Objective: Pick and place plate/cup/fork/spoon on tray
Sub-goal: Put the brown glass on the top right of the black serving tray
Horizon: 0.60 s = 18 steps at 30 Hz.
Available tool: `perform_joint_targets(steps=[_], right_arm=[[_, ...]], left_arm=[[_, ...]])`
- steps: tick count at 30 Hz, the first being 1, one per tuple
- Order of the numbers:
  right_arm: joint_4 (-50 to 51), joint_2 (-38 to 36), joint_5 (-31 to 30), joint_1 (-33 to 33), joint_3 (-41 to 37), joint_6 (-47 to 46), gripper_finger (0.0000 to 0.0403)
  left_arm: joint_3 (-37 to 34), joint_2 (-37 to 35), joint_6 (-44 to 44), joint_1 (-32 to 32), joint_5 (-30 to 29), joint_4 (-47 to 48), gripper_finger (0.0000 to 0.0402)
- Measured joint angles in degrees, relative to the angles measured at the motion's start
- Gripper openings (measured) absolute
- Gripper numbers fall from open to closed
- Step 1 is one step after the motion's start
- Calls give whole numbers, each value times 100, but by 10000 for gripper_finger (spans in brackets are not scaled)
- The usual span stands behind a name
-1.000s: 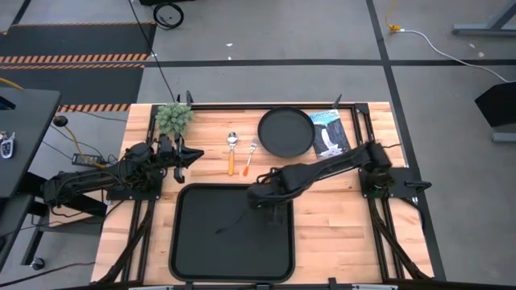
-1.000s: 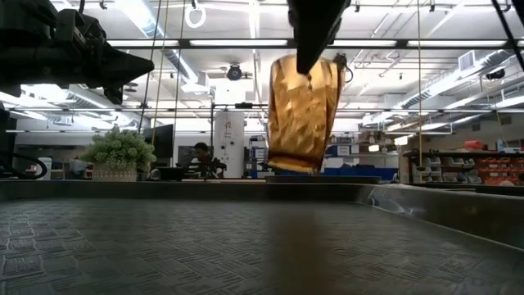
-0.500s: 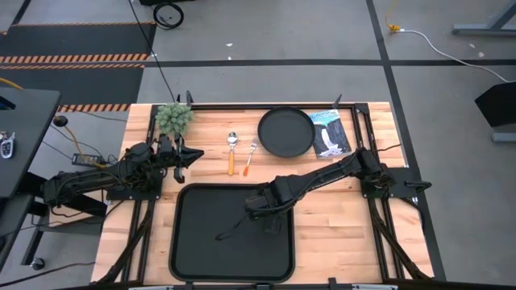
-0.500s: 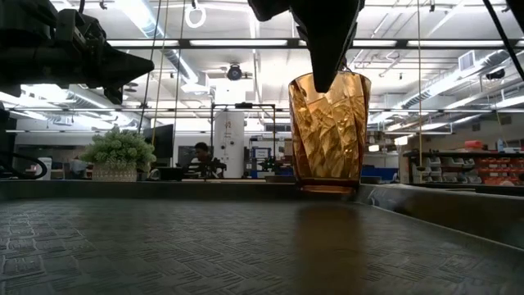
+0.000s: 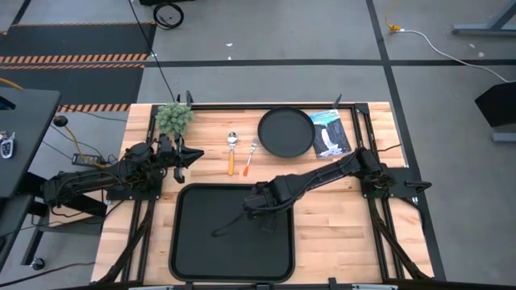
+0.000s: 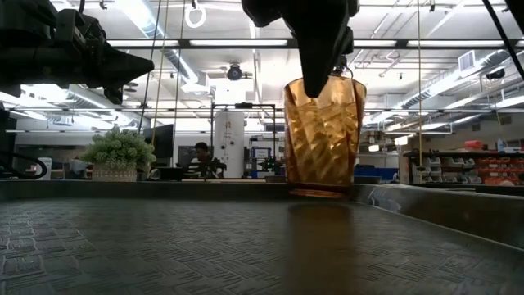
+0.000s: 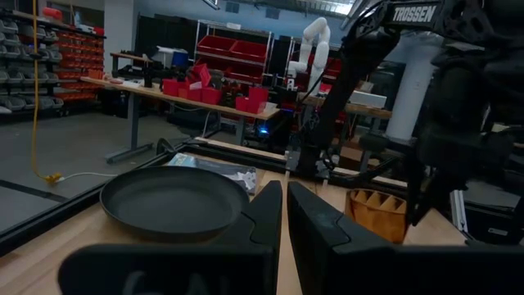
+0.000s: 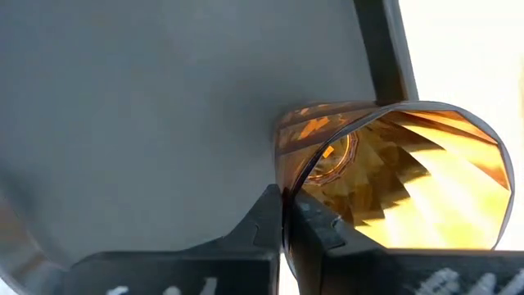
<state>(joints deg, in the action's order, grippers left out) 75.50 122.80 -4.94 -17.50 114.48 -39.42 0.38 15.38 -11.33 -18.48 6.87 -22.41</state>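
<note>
The amber cup (image 6: 321,135) stands upright in my right gripper (image 5: 262,206), over the far right part of the black tray (image 5: 210,242). The gripper is shut on the cup. The dark round plate (image 5: 285,132) lies on the table beyond the tray. The spoon (image 5: 231,151) and the fork (image 5: 250,157) lie side by side to the plate's left. My left gripper (image 5: 190,155) is shut and empty, and it waits at the table's left, beside the plant. My right gripper pinches the cup's wall at the rim (image 8: 288,190), with one finger inside the cup and one outside. The fingers (image 6: 314,78) come down from above. The cup hangs upright with its base close to the tray floor. I cannot tell whether the base touches the floor.
A small green plant (image 5: 173,118) stands at the far left of the table. A printed packet (image 5: 329,133) lies to the right of the plate. The tray has a raised edge (image 6: 442,209) close to the cup's right.
My right gripper has carried the cup from the tray's far edge toward the table's near edge, over the tray, and has come down. The cup was tilted and higher; it now hangs upright, low over the tray floor.
</note>
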Motion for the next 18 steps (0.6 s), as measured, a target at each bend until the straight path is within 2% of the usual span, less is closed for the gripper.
perform_joint_targets(steps=[18], right_arm=[[166,-7,-79,7,-70,-92,17]], left_arm=[[1,0,2,0,0,0,30]])
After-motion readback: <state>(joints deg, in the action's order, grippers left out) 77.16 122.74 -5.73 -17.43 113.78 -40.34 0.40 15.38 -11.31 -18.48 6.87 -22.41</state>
